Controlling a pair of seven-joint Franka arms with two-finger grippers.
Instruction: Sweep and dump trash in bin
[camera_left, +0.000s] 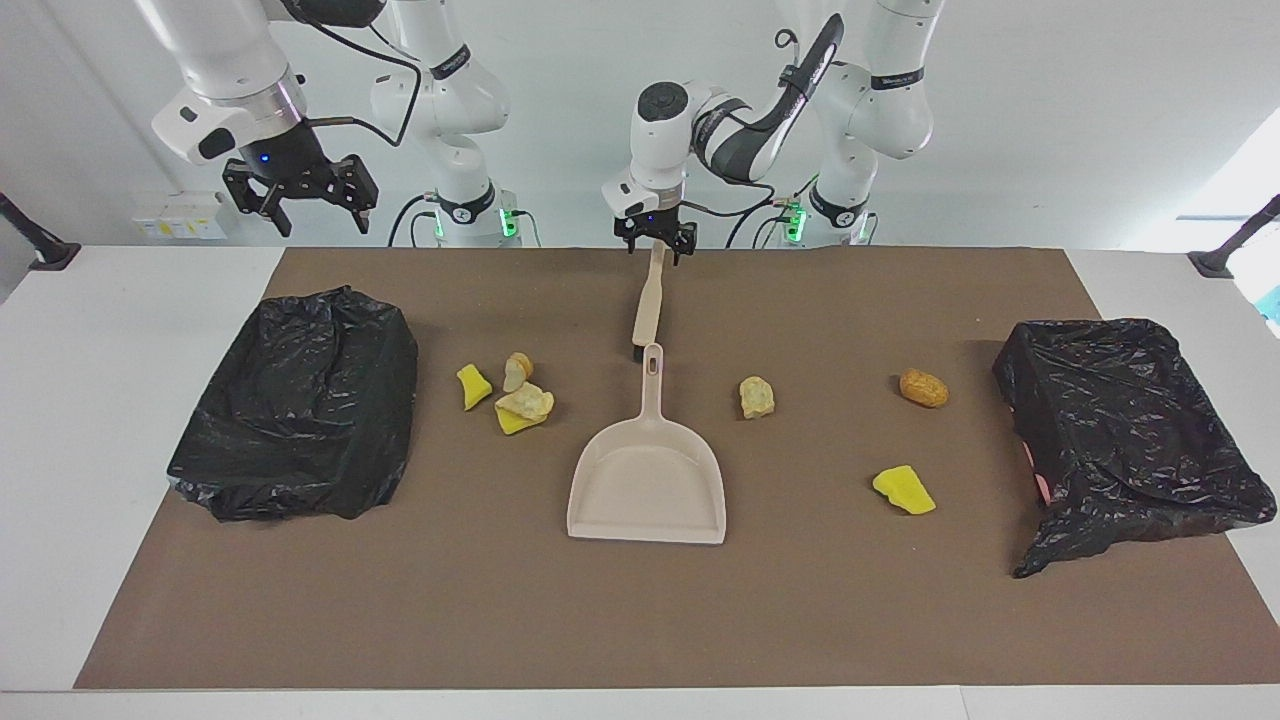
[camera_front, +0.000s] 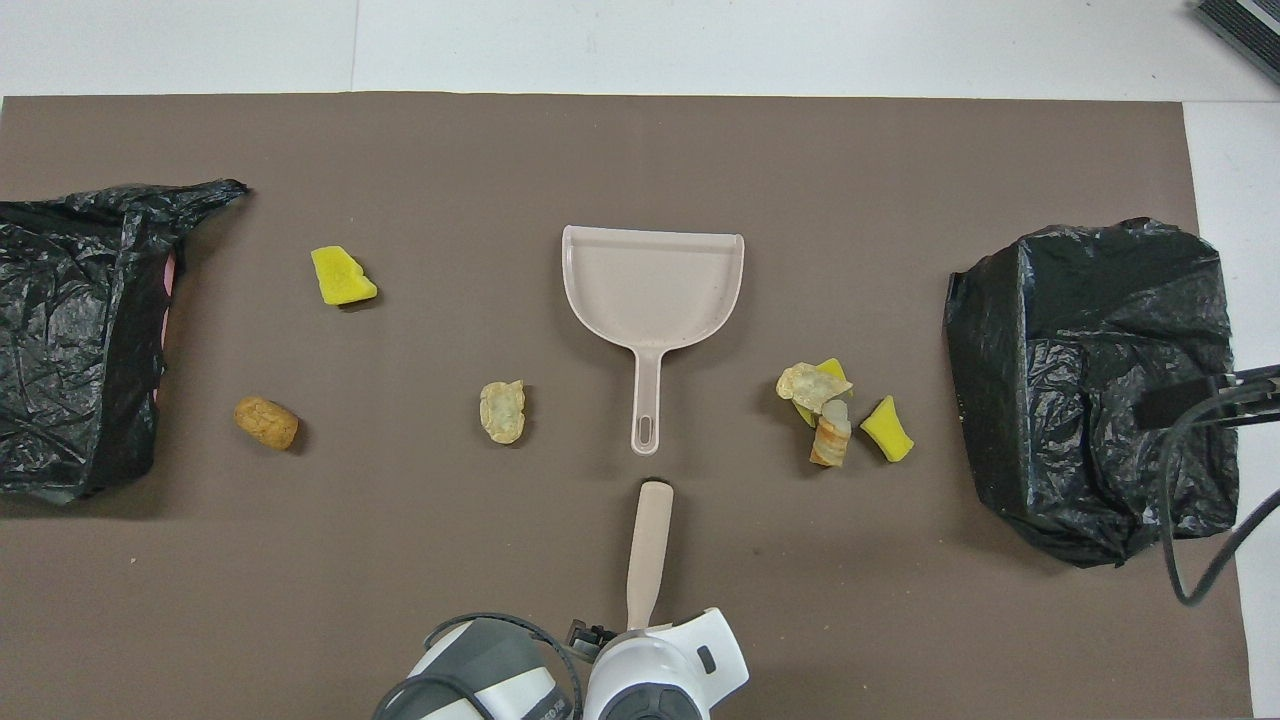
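Left gripper (camera_left: 655, 243) is closing on the brush (camera_left: 648, 303) handle, which should stay low toward the trash (camera_left: 507, 392) — right gripper (camera_left: 300, 205) waits, jaws open, near the bin (camera_left: 300, 400).

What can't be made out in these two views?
Overhead view: fingers of the left gripper, closing on the beige black-bristled brush, hidden by its own wrist.
Overhead view: black-bagged bin at the left arm's end, cut off by the edge.
Both views: bright yellow wedge, mostly under a cream chunk.
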